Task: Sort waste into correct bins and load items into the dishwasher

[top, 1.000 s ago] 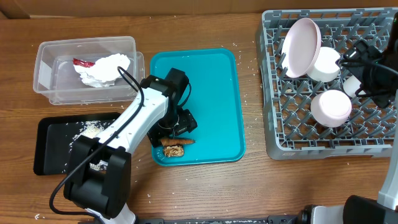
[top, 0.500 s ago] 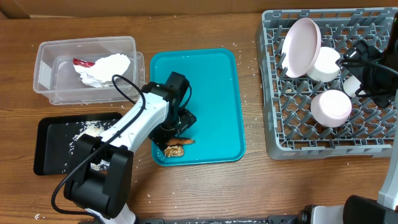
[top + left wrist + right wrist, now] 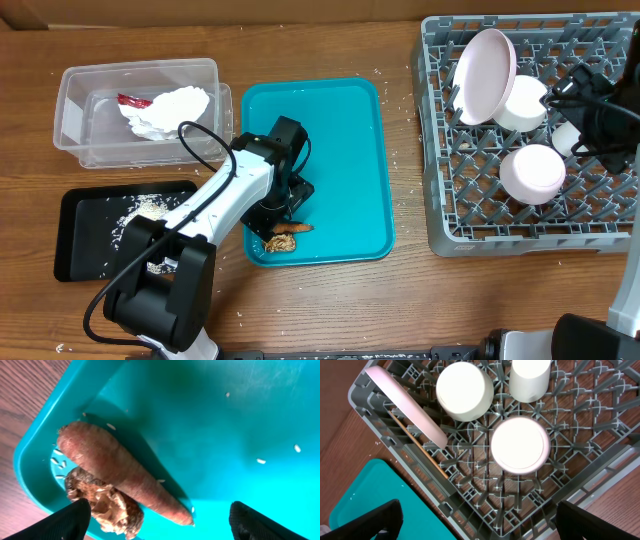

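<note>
Two grippers spread wide, empty: left gripper (image 3: 160, 514) over carrot stick (image 3: 120, 477) and brown chunk (image 3: 101, 505) on teal tray (image 3: 240, 410), right gripper (image 3: 477, 512) over rack (image 3: 445, 492).

Seen from above, the left gripper (image 3: 284, 207) is hanging over the near left corner of a teal tray (image 3: 345, 150), by an orange-brown carrot stick (image 3: 285, 228) and a brown chunk (image 3: 279, 243). A crumpled napkin (image 3: 168, 108) and a red wrapper (image 3: 133, 100) are lying in the clear tub (image 3: 75, 80). Loose rice (image 3: 148, 206) is lying in the black tray (image 3: 80, 250). White dishes (image 3: 533, 172) are sitting in the grey rack (image 3: 600, 215).
</note>
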`<state>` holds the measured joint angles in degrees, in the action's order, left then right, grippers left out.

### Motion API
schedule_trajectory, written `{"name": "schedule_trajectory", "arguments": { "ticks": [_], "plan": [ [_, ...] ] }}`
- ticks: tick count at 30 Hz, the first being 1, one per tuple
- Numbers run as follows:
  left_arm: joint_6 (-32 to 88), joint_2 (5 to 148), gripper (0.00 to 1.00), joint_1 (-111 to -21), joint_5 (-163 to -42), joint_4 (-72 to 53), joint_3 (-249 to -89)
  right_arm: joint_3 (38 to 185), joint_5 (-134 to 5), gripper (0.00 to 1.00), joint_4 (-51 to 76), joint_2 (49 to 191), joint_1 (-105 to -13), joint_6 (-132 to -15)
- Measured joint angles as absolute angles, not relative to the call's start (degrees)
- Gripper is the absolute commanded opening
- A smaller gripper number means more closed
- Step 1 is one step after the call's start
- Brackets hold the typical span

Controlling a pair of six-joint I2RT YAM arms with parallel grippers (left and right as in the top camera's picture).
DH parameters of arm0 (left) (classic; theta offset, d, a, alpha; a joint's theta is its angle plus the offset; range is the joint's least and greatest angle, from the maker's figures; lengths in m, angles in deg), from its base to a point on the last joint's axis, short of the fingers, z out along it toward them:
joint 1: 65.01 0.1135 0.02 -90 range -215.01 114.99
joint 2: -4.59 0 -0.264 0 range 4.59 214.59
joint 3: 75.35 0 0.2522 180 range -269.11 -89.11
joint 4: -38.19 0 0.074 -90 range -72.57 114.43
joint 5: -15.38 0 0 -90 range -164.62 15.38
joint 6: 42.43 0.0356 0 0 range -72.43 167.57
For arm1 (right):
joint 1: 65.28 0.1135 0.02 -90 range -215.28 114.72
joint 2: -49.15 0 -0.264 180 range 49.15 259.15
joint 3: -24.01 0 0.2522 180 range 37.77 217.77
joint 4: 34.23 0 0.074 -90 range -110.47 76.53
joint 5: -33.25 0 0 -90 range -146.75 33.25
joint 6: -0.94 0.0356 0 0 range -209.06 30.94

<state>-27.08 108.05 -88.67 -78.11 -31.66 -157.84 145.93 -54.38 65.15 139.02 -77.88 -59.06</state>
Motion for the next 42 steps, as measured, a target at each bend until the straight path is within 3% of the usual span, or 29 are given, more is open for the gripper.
{"name": "schedule_trajectory", "arguments": {
  "ticks": [42],
  "plan": [
    [-30.93,108.05,0.85,-89.79,-75.84,-23.95,-151.70,145.93,-54.38,1.00,65.11,139.02,-77.90,-59.08]
  ]
}}
